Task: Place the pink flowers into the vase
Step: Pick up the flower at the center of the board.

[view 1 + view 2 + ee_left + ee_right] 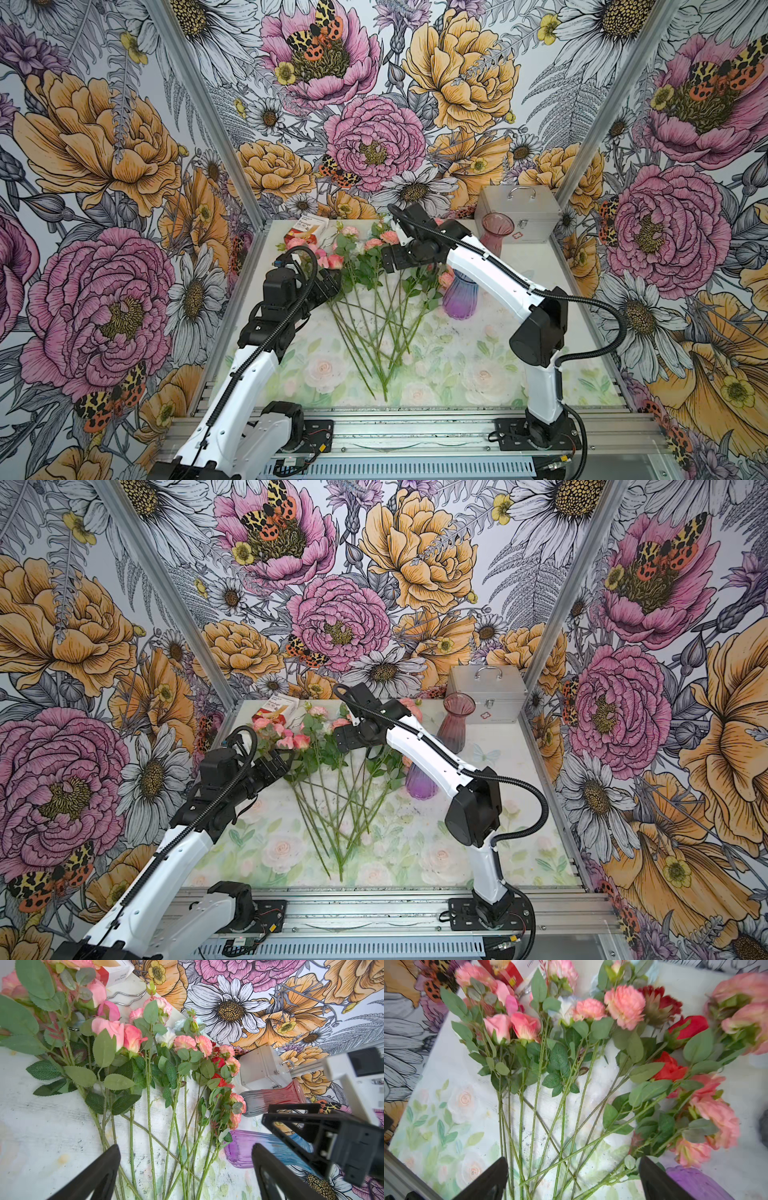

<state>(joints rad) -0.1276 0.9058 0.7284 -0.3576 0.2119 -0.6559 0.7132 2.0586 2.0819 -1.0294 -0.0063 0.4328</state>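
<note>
The pink flowers [368, 272] lie fanned on the surface [478, 365], stems crossing, just beside the purple vase [457, 299]. Left tool [186, 1147] and right tool [573, 1158] both hover over them, jaws wide apart.

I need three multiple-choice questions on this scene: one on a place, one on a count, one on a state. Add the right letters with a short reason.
1. Where does the silver case stand?
A. far right corner of the table
B. near edge
C. beside the left arm's base

2. How many glass vases stand on the table?
A. one
B. two
C. three

3. How are the pink flowers?
A. standing in a vase
B. lying on the table
C. held by a gripper

1 A: it sits behind the pink vase.
2 B: the pink vase and the purple vase.
3 B: stems lie flat; left gripper and right gripper are open, empty.
</note>
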